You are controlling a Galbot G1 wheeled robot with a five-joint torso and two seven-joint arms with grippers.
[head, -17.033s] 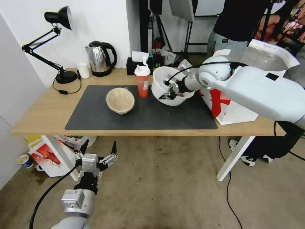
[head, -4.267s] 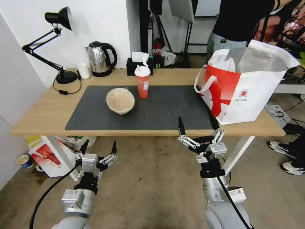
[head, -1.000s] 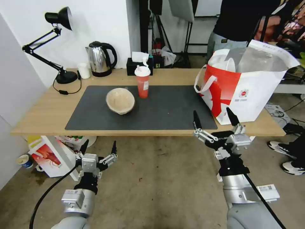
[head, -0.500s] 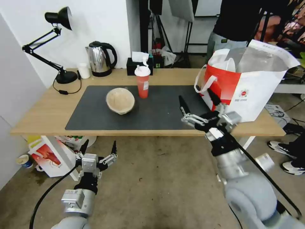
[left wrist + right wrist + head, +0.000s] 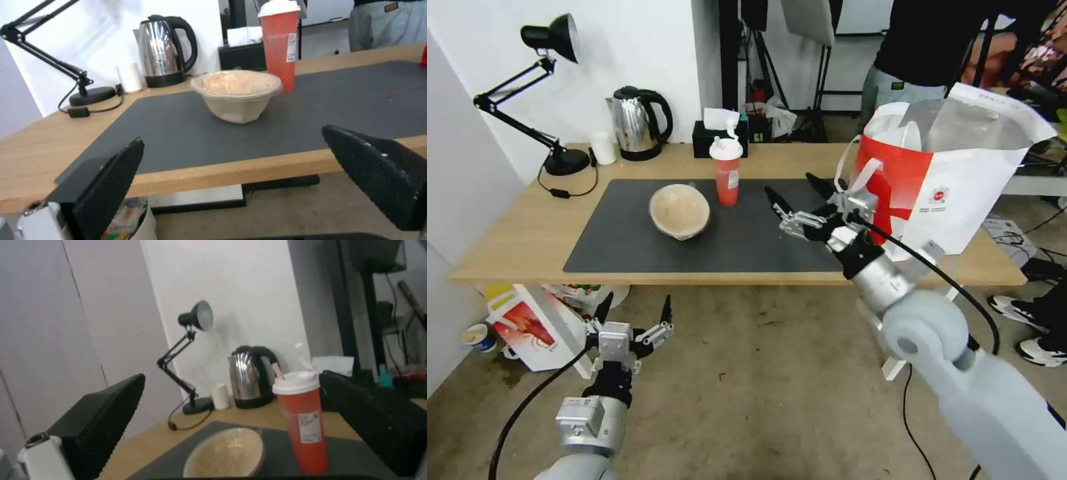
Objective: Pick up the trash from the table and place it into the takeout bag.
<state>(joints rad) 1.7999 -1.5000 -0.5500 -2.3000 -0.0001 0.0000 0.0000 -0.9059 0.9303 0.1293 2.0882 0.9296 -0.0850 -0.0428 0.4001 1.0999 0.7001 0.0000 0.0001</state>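
Note:
The red lidded drink cup with its straw stands on the dark grey mat of the table. The beige lidded bowl sits just left of it. My right gripper hovers open over the mat, right of the cup and apart from it, with nothing between its fingers. In the right wrist view the cup and the bowl lie ahead of that gripper. The takeout bag stands open at the table's right end, with a white rim showing inside. Below the table's front edge my left gripper waits open.
Along the back edge stand a black desk lamp, a steel kettle, a small white cup and a black tissue box. A red-and-white package sits on the floor under the table's left end. A person stands behind the bag.
My right arm has swung left over the mat towards the red cup. The white bowl it held 17 s ago is off the mat. The left arm is still.

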